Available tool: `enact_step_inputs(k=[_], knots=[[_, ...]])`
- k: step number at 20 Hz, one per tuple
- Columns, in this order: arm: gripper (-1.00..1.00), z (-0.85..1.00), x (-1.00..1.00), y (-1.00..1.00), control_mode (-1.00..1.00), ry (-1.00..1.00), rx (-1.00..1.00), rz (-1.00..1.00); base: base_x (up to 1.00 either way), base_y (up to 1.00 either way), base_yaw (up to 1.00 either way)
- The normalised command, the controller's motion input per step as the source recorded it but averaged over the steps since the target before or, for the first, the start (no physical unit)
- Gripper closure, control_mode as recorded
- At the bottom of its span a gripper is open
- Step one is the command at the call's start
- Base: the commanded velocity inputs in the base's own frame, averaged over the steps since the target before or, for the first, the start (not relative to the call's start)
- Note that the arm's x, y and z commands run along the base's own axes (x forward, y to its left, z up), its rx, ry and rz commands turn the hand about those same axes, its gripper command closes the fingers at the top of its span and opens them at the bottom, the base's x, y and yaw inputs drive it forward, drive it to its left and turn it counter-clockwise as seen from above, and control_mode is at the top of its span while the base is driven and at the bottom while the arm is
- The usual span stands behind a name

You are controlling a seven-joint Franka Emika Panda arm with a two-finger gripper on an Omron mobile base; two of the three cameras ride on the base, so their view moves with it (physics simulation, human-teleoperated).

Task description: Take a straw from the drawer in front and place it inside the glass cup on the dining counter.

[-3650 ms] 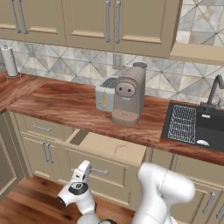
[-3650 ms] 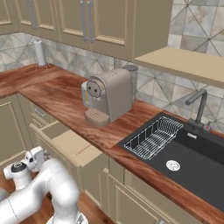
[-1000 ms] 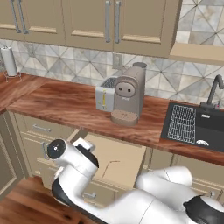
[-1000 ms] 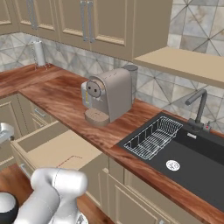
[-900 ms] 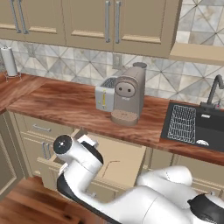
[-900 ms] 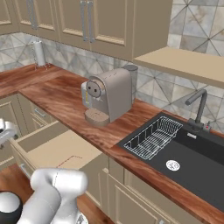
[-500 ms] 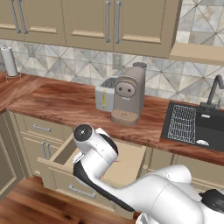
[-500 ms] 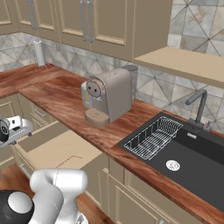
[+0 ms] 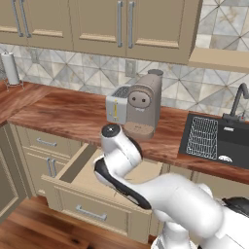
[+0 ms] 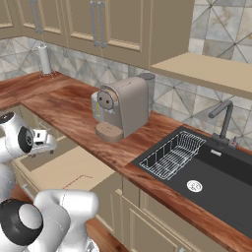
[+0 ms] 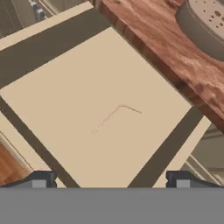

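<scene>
The thin, pale, bent straw (image 11: 114, 115) is seen lying flat in the pulled-out beige drawer (image 11: 65, 100) below the spread two-finger gripper (image 11: 110, 179); no writing can be read.

Arm hides drawer (image 9: 73, 170) interior partly.

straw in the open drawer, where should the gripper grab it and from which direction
Probably mid-way along the long leg of the straw, coming straight down from above. It lies flat on the drawer floor, clear of the walls, so the open gripper must straddle its thin shaft crosswise.
</scene>
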Motion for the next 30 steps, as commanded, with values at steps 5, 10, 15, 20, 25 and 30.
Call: enact_step_inputs(k=[5,10,15,20,25,30], knots=[[-1.00,-0.11,0.42,-0.13,-1.00,0.15,0.07,-0.30,0.00,0.00,0.00],[-1.00,-0.33,0.29,-0.10,-1.00,0.08,0.03,-0.23,0.00,0.00,0.00],[-1.00,-0.43,0.20,-0.15,-1.00,0.03,0.04,-0.18,0.00,0.00,0.00],[-1.00,-0.44,0.20,-0.18,-1.00,0.00,0.08,-0.12,0.00,0.00,0.00],[-1.00,-0.41,0.12,-0.05,-1.00,0.00,0.13,-0.03,0.00,0.00,0.00],[-1.00,-0.40,0.18,-0.05,-1.00,0.00,0.08,-0.02,0.00,0.00,0.00]])
